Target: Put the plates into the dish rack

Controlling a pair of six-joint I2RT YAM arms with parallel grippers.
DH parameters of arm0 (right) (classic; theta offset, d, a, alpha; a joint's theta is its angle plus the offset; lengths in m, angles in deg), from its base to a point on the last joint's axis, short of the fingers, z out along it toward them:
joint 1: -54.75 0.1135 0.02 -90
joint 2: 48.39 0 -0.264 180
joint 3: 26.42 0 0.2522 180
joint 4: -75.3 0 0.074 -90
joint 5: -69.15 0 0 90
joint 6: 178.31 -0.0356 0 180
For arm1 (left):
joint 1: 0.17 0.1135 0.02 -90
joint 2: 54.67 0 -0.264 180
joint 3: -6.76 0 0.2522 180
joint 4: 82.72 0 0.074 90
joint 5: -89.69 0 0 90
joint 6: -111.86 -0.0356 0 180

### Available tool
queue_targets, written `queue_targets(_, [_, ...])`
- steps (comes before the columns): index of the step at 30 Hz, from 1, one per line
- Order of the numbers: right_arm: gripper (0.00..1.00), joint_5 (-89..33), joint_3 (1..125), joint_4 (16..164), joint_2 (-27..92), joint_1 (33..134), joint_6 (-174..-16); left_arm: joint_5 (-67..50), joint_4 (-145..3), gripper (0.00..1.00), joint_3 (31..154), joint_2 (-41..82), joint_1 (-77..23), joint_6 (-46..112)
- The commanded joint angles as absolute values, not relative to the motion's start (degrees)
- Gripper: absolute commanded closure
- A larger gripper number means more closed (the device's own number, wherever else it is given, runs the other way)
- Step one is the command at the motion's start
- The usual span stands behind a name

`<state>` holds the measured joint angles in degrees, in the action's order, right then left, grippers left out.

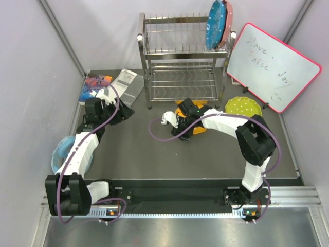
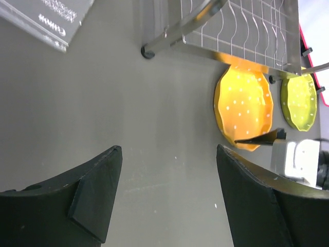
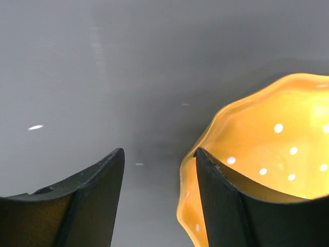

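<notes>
The right gripper (image 3: pixel 159 154) was open and empty, its jaws standing apart astride the scalloped rim of the orange plate (image 3: pixel 267 154). One jaw hung over the plate's dotted face, the other over bare table (image 1: pixel 139 154) outside the rim. The wrist view did not show whether either jaw touched the plastic.

The plate lay flat near the middle of the table, just in front of the dish rack (image 1: pixel 180 51). In the top view the right arm reached across the plate, so the gripper met the side of the rim that faced the table's front edge. The plate therefore lay on the rack side of the gripper, with the rack beyond it toward the far edge. Being round, the plate had no long axis to line up, so what mattered was that it lay flat while the rack's slots take plates on edge. Closing on the rim looked like the next call, followed by a lift and a tilt.

The left gripper (image 2: pixel 168 149) was also wide open with nothing between its jaws. It sat toward the far left corner, well apart from the orange plate — the right arm was plainly the nearer. The yellow-green plate (image 1: pixel 243 106) lay flat near the far right corner beside the rack. The blue plate (image 1: pixel 215 25) and pink plate (image 1: pixel 227 23) stood on edge at the right end of the rack's top tier.
</notes>
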<state>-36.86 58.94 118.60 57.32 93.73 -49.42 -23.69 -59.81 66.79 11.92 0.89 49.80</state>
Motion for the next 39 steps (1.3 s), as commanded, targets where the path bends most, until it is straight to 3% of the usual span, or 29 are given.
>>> queue_targets(1, [0.43, -42.65, 55.11, 127.64, 54.97, 98.87, -51.92, -25.1, -58.15, 0.22, 66.76, 10.46, 1.15, 52.7])
queue_targets(10, [0.43, -47.48, 52.04, 131.69, 49.79, 104.4, -53.41, -25.27, -58.5, 0.22, 64.82, 9.14, 1.15, 53.59])
queue_targets(15, [0.44, -43.01, 54.05, 128.7, 45.4, 103.81, -59.81, -27.9, -55.87, 0.25, 63.6, 8.53, 0.97, 55.08])
queue_targets(20, [0.45, -52.01, 56.26, 123.79, 36.8, 81.69, -73.52, -28.62, -54.9, 0.27, 60.96, 9.93, -3.84, 58.16])
queue_targets(25, [0.38, -64.61, 51.95, 120.17, 36.4, 61.64, -87.77, -26.5, -62.26, 0.23, 59.9, 15.02, -12.37, 59.21])
queue_targets(32, [0.32, -71.82, 46.41, 114.29, 41.25, 56.6, -94.72, -27.73, -73.17, 0.27, 61.39, 25.65, -17.21, 62.81])
queue_targets(39, [0.34, -68.93, 45.53, 109.11, 48.45, 57.04, -98.85, -26.5, -83.9, 0.28, 59.64, 34.09, -21.17, 64.92])
